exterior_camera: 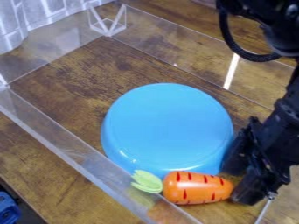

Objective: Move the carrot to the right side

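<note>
The orange toy carrot lies on its side on the wooden table near the front, its light green leaves pointing left. It rests just in front of the upturned blue bowl. My black gripper stands at the carrot's right end, low near the table. Its fingers are dark and overlap, so I cannot tell whether they are open or shut or whether they touch the carrot.
A clear acrylic wall runs along the front left, another along the back. A clear stand sits at the back left. Bare wooden table lies left of the bowl.
</note>
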Available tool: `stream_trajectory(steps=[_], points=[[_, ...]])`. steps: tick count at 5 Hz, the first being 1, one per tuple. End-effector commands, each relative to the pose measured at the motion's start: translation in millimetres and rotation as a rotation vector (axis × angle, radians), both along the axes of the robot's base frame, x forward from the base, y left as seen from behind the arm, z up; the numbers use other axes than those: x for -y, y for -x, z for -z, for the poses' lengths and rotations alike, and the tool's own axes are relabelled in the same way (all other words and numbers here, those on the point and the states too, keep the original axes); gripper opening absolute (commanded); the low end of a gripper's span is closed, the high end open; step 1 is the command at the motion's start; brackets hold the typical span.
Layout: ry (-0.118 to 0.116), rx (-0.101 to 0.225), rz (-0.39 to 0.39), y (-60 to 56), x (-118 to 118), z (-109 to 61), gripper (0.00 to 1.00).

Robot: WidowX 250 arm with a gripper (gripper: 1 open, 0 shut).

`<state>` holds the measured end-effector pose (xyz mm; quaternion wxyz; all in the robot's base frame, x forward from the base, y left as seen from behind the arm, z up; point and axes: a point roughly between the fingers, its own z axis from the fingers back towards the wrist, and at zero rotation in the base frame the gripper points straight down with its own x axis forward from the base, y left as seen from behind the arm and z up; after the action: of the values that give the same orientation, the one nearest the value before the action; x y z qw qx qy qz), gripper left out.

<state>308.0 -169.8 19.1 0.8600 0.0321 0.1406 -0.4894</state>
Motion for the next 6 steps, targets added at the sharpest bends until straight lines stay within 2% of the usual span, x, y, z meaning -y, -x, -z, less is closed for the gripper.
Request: stream_trajectory(steps=[1,6], points=[[0.009,-0.006,0.067,3.8,3.0,-0.7,1.0],[0.0,-0.048,0.115,4.2,3.8,-0.7,1.0]])
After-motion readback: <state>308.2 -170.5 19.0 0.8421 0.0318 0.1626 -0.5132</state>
